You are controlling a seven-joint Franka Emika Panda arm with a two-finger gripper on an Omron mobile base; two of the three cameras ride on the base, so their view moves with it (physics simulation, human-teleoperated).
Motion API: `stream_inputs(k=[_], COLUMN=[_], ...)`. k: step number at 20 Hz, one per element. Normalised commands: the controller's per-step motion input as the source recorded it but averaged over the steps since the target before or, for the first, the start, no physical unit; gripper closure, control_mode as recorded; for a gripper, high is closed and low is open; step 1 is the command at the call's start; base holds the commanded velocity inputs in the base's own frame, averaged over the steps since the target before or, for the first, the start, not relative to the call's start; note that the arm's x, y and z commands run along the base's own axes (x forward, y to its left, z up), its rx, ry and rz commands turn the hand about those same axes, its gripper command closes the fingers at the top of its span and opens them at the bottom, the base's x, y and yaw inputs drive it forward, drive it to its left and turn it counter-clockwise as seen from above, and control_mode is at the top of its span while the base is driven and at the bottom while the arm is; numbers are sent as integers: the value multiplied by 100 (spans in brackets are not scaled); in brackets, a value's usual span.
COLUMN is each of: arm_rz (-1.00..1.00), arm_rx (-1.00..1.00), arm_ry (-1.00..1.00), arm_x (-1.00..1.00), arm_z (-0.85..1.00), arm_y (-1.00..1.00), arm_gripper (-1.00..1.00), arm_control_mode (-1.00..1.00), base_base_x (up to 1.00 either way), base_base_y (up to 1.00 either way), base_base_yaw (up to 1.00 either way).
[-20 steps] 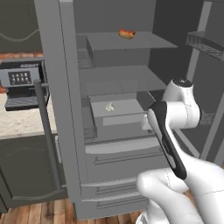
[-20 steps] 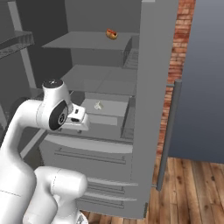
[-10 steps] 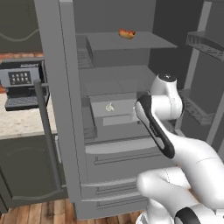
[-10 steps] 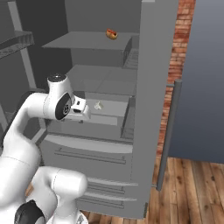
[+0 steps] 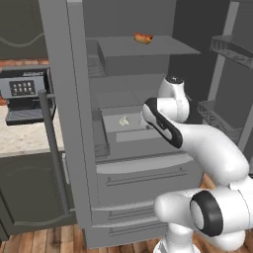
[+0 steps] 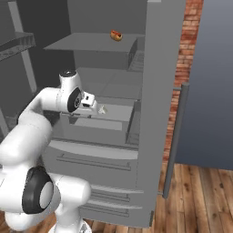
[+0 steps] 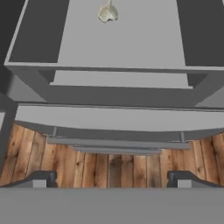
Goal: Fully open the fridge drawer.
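The fridge drawer (image 5: 129, 138) (image 6: 102, 120) is a plain grey box sitting inside the open fridge at mid height. A small pale garlic-like item (image 5: 123, 120) (image 6: 102, 109) (image 7: 107, 13) lies on it. In the hand view the drawer's flat front lip (image 7: 120, 79) lies across the upper middle. My gripper (image 6: 93, 104) (image 7: 113, 177) hangs just in front of and above that lip, pointing down. It is open, its fingertips (image 7: 43, 177) wide apart with nothing between them, apart from the lip.
Wider grey front panels with long bar handles (image 5: 143, 175) (image 6: 91, 159) (image 7: 118, 142) sit below the drawer. A hot dog (image 5: 143, 37) (image 6: 116, 35) lies on the top shelf. Open fridge doors (image 5: 64, 99) (image 6: 157, 91) flank the opening, their wire baskets (image 5: 232, 49) (image 6: 18, 43) to the side. A coffee machine (image 5: 24, 89) is at the left.
My arm has swung in toward the fridge, bringing the hand closer to the drawer's front. The drawer and the pale item have not moved.
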Motion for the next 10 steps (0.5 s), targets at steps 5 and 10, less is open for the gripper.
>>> stream_inputs(k=[5,10], arm_rz=[0,0], arm_rx=[0,0], arm_ry=[0,-1], arm_x=[63,45], arm_z=[-13,-25], arm_y=[0,0], arm_gripper=[-100,-100], arm_control_mode=[-100,-100], base_base_x=[0,0], base_base_y=[0,0], base_base_yaw=[0,0])
